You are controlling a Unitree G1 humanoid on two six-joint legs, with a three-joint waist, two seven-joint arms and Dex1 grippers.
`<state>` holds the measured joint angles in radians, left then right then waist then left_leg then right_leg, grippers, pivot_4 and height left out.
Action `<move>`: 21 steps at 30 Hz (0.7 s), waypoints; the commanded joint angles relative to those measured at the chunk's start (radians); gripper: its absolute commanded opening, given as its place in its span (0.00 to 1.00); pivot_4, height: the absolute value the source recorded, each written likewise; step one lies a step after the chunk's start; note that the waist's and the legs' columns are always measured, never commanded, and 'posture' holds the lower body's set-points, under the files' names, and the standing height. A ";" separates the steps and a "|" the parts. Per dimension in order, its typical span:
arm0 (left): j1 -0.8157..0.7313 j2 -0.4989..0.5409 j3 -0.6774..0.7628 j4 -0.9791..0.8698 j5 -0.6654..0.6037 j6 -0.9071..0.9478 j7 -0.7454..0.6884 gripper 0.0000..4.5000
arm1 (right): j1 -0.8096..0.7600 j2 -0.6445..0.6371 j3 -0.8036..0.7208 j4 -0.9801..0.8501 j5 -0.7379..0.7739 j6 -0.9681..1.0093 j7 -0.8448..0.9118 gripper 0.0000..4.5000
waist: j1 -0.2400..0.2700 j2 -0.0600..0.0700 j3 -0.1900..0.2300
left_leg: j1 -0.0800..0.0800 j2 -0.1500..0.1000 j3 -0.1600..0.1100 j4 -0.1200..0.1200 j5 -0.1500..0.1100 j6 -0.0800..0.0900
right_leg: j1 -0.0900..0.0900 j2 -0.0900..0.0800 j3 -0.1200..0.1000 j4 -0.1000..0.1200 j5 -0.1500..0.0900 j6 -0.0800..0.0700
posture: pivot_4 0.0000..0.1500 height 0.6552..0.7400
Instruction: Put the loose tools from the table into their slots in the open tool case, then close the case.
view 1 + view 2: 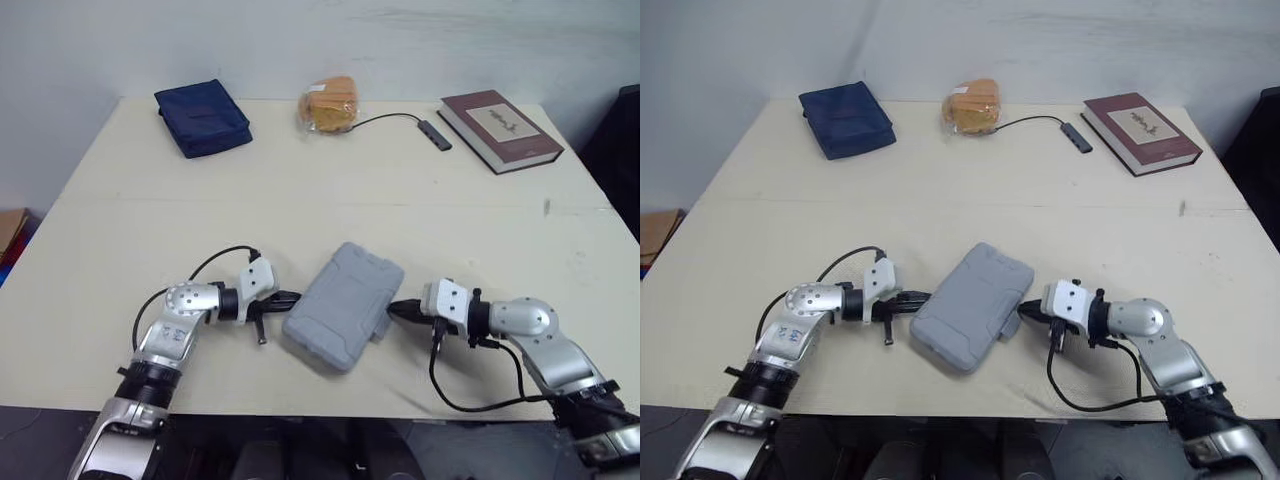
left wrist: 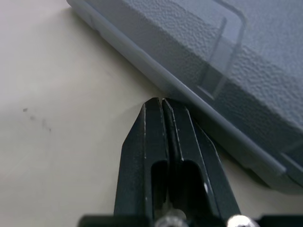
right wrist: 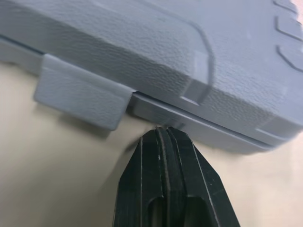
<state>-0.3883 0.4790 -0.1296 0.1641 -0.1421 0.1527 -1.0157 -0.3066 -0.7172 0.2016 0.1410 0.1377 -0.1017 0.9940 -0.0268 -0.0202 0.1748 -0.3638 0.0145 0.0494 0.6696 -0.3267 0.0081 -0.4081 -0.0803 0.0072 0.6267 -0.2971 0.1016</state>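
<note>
Near the front edge of the tabletop (image 1: 350, 200): tool case (image 1: 345, 305) lid-down, flanked on both sides.
Left pincer (image 1: 290, 296) is clenched on nothing, tips at the case's left side wall. Case lies flat, skewed to the tabletop edge. Right pincer (image 1: 395, 310) is likewise clenched and empty, tips at the seam just beside the latch tab (image 3: 80, 97), which appears unfastened. Caution: uneven pressure from either side could spin or slide the case toward the front edge. A tip slipping off the wall could leave the latch unseated.

We see soft, even light over the surface (image 1: 400, 200); faint shadow hugs the case (image 1: 345, 305), perhaps darkest underneath it.
</note>
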 commanded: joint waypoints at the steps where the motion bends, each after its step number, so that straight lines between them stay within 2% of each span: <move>1: 0.035 -0.001 0.028 -0.106 -0.039 0.042 0.038 0.01 | -0.011 0.008 0.007 0.103 -0.055 -0.001 -0.008 0.00 | 0.000 0.000 0.000 | 0.000 0.000 0.000 0.000 0.000 0.000 | 0.000 0.000 0.000 0.000 0.000 0.000 | 1.00 1.00; 4: 0.037 0.008 0.049 -0.078 0.000 0.019 0.106 0.01 | 0.005 -0.009 -0.010 0.112 -0.050 -0.009 0.000 0.00 | 0.001 0.000 0.000 | 0.000 0.000 -0.001 -0.001 0.000 0.000 | 0.001 -0.001 0.000 0.000 0.000 0.000 | 1.00 1.00; 6: 0.017 0.022 0.066 -0.062 -0.011 -0.013 0.101 0.01 | 0.030 -0.021 -0.046 0.094 -0.026 -0.006 -0.008 0.00 | 0.004 0.000 0.000 | 0.000 0.000 -0.001 -0.001 0.000 0.000 | 0.001 -0.001 -0.001 -0.001 0.000 0.000 | 1.00 1.00; 10: -0.046 0.016 0.102 -0.126 -0.139 0.013 0.022 0.01 | 0.118 -0.041 -0.157 0.012 0.051 -0.056 -0.009 0.00 | 0.026 0.000 0.000 | -0.002 -0.001 -0.002 -0.001 0.000 0.000 | 0.000 -0.002 -0.002 -0.002 0.000 0.000 | 1.00 1.00; 13: -0.092 0.010 0.070 -0.198 -0.210 0.061 -0.058 0.01 | 0.208 -0.059 -0.227 -0.070 0.108 -0.073 0.009 0.00 | 0.038 0.000 0.000 | -0.006 -0.002 -0.004 0.000 0.002 -0.004 | 0.000 -0.002 -0.004 -0.004 0.000 0.000 | 1.00 1.00; 19: -0.210 -0.071 -0.086 -0.171 -0.134 0.084 -0.065 0.01 | 0.349 -0.046 -0.254 -0.325 0.197 0.035 0.001 0.00 | 0.032 0.002 0.000 | -0.005 -0.002 -0.002 -0.001 0.001 -0.003 | 0.000 0.001 -0.004 -0.005 0.000 0.001 | 1.00 1.00; 21: -0.248 -0.103 -0.159 -0.102 -0.056 0.062 -0.045 0.01 | 0.362 -0.019 -0.223 -0.378 0.186 0.070 -0.026 0.00 | 0.025 0.002 0.000 | -0.004 -0.001 0.000 -0.001 0.000 -0.001 | 0.000 0.002 -0.003 -0.004 0.001 0.001 | 1.00 1.00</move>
<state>-0.6206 0.3823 -0.2567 0.0367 -0.2428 0.2354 -1.0715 0.0524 -0.7493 -0.0329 -0.1792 0.3100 -0.0540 0.9857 -0.0016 -0.0184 0.1748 -0.3674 0.0134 0.0489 0.6688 -0.3262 0.0070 -0.4088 -0.0769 0.0036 0.6235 -0.2965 0.1026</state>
